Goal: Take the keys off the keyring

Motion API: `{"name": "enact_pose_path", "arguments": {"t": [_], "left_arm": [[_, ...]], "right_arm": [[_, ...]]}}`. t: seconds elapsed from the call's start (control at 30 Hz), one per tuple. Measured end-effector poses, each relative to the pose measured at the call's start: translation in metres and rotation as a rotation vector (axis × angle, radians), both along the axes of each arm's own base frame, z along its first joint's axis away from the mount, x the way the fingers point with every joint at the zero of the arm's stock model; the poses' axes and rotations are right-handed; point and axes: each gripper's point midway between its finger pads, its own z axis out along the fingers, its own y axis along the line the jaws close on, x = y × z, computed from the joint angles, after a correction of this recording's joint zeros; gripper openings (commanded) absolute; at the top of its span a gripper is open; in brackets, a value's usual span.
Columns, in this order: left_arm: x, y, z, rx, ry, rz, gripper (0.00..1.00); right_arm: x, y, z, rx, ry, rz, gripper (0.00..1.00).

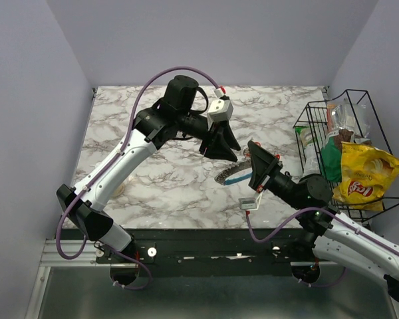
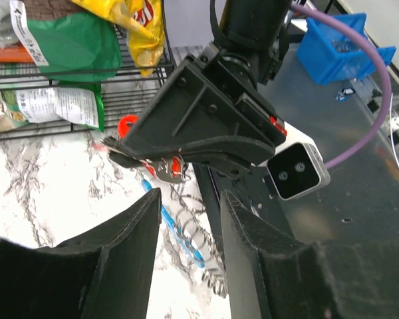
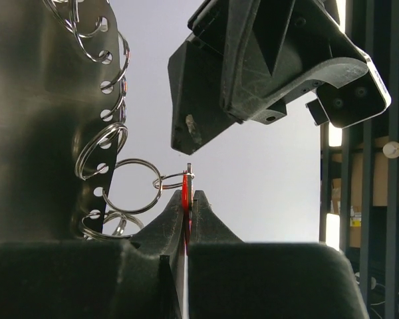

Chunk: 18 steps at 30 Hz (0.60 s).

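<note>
One marble table (image 1: 153, 179), wire basket (image 1: 310, 113) of snack bags at its right edge, left gripper (image 2: 189, 256) fingers spread apart, right gripper (image 3: 187, 196) pinching a red key (image 3: 185, 214), blue-and-grey keyring (image 1: 230, 175) just below both, right of the surface's middle.

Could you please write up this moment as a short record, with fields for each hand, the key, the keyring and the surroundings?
left hand: open, empty, close to the right hand, not touching the key
right hand: shut on red key
red key: edge-on between the fingers, joined to a small metal ring
keyring: grey and blue, below both hands, over the marble table
wire basket: at the table's right edge, holds snack bags
</note>
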Motion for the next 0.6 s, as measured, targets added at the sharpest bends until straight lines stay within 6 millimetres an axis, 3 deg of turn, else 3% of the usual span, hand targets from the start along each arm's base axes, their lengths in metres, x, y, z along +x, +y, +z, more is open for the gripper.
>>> {"name": "enact_pose_path", "arguments": {"t": [0.3,0.6], "left_arm": [[-0.007,-0.008,-0.022,0.061,-0.019,-0.017,0.52],[-0.001,-0.013,-0.032,0.091,-0.040,0.009,0.56]], "right_arm": [[0.002,-0.002,0.003,0.003,0.004,-0.016,0.01],[0.003,-0.003,0.002,0.000,0.009,-0.022,0.01]]}}
